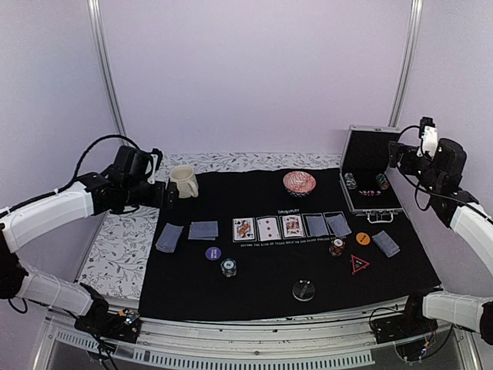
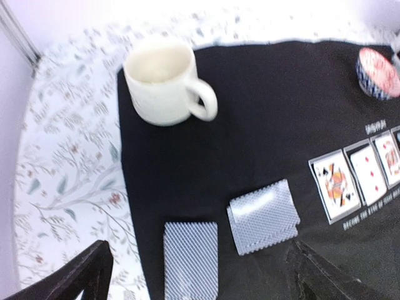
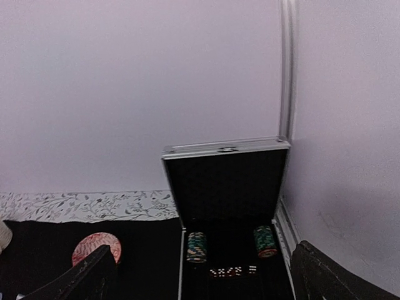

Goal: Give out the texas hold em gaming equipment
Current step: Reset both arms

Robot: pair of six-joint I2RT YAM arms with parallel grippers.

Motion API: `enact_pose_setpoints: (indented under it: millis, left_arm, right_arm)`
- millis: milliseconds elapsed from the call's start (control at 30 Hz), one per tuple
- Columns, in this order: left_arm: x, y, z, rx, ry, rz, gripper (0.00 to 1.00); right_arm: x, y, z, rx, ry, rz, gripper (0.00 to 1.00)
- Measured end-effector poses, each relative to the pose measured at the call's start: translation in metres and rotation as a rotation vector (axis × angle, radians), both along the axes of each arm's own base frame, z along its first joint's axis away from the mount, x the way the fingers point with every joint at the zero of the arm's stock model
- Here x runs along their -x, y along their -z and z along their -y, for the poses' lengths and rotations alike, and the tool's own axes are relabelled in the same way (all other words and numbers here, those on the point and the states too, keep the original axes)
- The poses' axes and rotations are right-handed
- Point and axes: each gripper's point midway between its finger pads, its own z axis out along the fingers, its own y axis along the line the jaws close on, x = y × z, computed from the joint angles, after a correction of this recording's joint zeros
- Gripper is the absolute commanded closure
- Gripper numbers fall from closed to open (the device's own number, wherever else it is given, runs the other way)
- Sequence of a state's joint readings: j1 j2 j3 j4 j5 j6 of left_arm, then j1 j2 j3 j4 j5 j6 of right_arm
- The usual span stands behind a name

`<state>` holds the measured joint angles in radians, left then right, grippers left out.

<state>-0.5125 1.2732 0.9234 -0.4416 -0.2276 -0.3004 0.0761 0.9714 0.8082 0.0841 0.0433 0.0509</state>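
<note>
Grey-blue-backed cards lie on the black mat [image 1: 269, 270]: two piles at the left [image 1: 169, 237] [image 1: 203, 230], three face-up cards [image 1: 267, 227] in the middle row, and face-down ones [image 1: 327, 224] beside them. One more card [image 1: 386, 243] lies at the right. A purple disc [image 1: 213, 253], chip stacks [image 1: 228, 267] [image 1: 337, 247], an orange disc [image 1: 362, 238], a red-edged triangle [image 1: 359, 264] and a clear disc [image 1: 303, 290] sit nearer me. My left gripper [image 2: 200, 281] hangs open and empty above the two left piles [image 2: 190, 259] [image 2: 262, 215]. My right gripper [image 3: 203, 281] is open, raised, facing the case.
A cream mug [image 1: 183, 180] stands at the mat's back left corner. The red patterned bowl [image 1: 299, 183] sits behind the card row. An open metal case [image 1: 368, 181] at the back right holds two chip stacks [image 3: 196, 246] [image 3: 265, 241] and dice. Floral cloth borders the mat.
</note>
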Motion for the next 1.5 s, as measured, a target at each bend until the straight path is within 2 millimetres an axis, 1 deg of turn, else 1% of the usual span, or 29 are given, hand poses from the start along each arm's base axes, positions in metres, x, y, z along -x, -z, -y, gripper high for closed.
enact_pose_setpoints:
  millis: [67,133,167,233,300,333,400,467,500,567,633,700,800,900,933,1000,1067,1133,1233,1267,1367,1500]
  left_arm:
    - [-0.012,-0.028,-0.010,-0.003,-0.046,0.111,0.02]
    - [-0.024,-0.050,-0.025,-0.007,-0.115,0.207,0.02]
    - [-0.031,-0.058,-0.035,-0.013,-0.157,0.249,0.02]
    - [-0.044,-0.069,-0.059,-0.028,-0.253,0.322,0.02]
    - [-0.051,-0.070,-0.083,-0.058,-0.343,0.375,0.02]
    - [-0.052,-0.066,-0.097,-0.082,-0.391,0.395,0.02]
    - [-0.052,-0.053,-0.120,-0.135,-0.473,0.420,0.02]
    - [-0.048,-0.038,-0.138,-0.182,-0.530,0.436,0.02]
    - [-0.045,-0.031,-0.146,-0.204,-0.555,0.451,0.02]
    - [-0.038,-0.018,-0.158,-0.242,-0.588,0.484,0.02]
    - [-0.033,-0.009,-0.165,-0.259,-0.604,0.517,0.02]
    - [-0.030,0.002,-0.171,-0.266,-0.611,0.538,0.02]
    - [-0.030,0.016,-0.177,-0.263,-0.611,0.553,0.02]
    - [-0.030,0.028,-0.178,-0.263,-0.582,0.563,0.02]
    - [-0.031,0.029,-0.177,-0.259,-0.565,0.572,0.02]
    - [-0.034,0.023,-0.176,-0.239,-0.540,0.617,0.02]
    - [-0.034,0.020,-0.179,-0.210,-0.519,0.666,0.02]
    - [-0.032,0.025,-0.185,-0.195,-0.502,0.668,0.02]
    - [-0.032,0.024,-0.187,-0.155,-0.464,0.708,0.02]
    - [-0.032,0.026,-0.186,-0.148,-0.452,0.703,0.02]
    - [-0.035,0.022,-0.182,-0.127,-0.420,0.724,0.02]
    - [-0.037,0.020,-0.177,-0.107,-0.390,0.734,0.02]
  right_arm:
    - [0.000,0.016,0.032,-0.033,0.084,0.001,0.01]
    - [0.005,0.042,0.059,-0.061,0.161,-0.008,0.01]
    - [0.007,0.055,0.068,-0.069,0.187,-0.019,0.01]
    - [0.014,0.087,0.079,-0.089,0.229,-0.038,0.01]
    - [0.021,0.112,0.082,-0.102,0.242,-0.042,0.01]
    - [0.027,0.125,0.082,-0.106,0.243,-0.039,0.01]
    - [0.037,0.148,0.080,-0.108,0.242,-0.030,0.01]
    - [0.045,0.162,0.079,-0.106,0.241,-0.011,0.01]
    - [0.046,0.164,0.079,-0.105,0.240,0.000,0.01]
    - [0.044,0.163,0.077,-0.098,0.227,0.031,0.01]
    - [0.039,0.159,0.074,-0.089,0.202,0.064,0.01]
    - [0.033,0.159,0.068,-0.083,0.159,0.085,0.01]
    - [0.026,0.164,0.059,-0.076,0.099,0.100,0.01]
    - [0.023,0.180,0.051,-0.068,0.051,0.088,0.01]
    - [0.023,0.185,0.047,-0.065,0.032,0.084,0.01]
    - [0.021,0.195,0.042,-0.063,0.000,0.055,0.01]
    - [0.014,0.187,0.038,-0.049,-0.027,0.076,0.01]
    - [0.004,0.176,0.034,-0.031,-0.048,0.101,0.01]
    - [-0.006,0.166,0.027,-0.005,-0.071,0.127,0.01]
    - [-0.006,0.166,0.025,0.000,-0.075,0.124,0.01]
    - [-0.007,0.171,0.024,0.007,-0.079,0.105,0.01]
    - [-0.007,0.173,0.024,0.013,-0.079,0.099,0.01]
